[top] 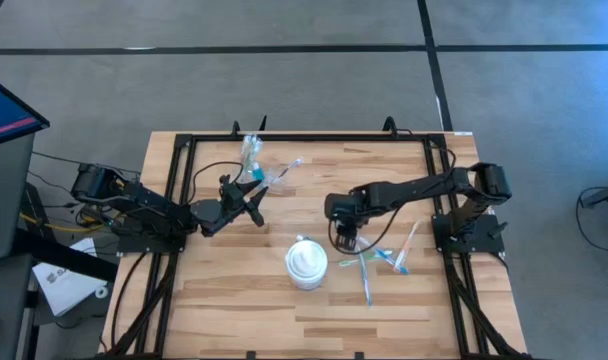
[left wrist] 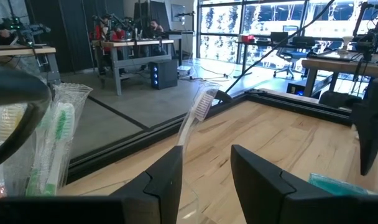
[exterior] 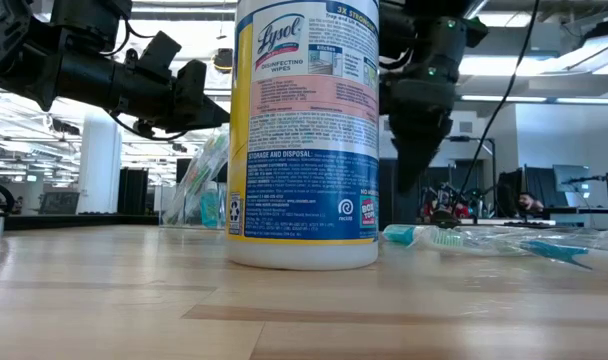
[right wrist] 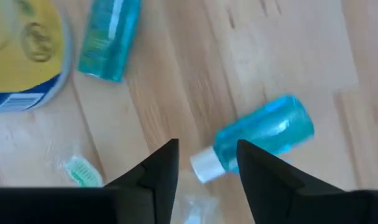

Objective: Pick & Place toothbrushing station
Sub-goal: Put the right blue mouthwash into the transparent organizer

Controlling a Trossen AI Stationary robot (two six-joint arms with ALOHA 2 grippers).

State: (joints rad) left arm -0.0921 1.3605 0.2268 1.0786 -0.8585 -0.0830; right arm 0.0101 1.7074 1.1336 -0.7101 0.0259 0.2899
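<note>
- Right hand [right wrist: 204, 163]: I see it pointing down over a small blue white-capped tube [right wrist: 257, 140] lying on the surface [top: 234, 300], fingers spread with the white cap between the tips and nothing pinched.
- Risk: the tube lies slanted across the gap. I judge that closing on the cap end alone can squirt the tube sideways or leave it dangling from the cap.
- Risk: a second blue tube [right wrist: 108, 37] and a green brush head [right wrist: 80, 171] lie near; a drifting descent could knock them further apart.
- Risk: the Lysol wipes canister [top: 307, 263] stands just beside the right hand; a sideways swing could strike it.
- Left hand [left wrist: 204, 180]: its fingers are apart, and a clear toothbrush [left wrist: 195, 115] rises between them. I cannot tell whether they touch it.
- Task items: a clear cup holding brushes [top: 250, 152] stands at the far side of the surface; loose toothbrushes [top: 369, 265] lie beside the canister.
- The right wrist view alone shows the cap between the fingertips; the high view hides it under the arm.
- The low view is largely blocked by the canister, yet shows a toothbrush [exterior: 434, 237] lying flat.
</note>
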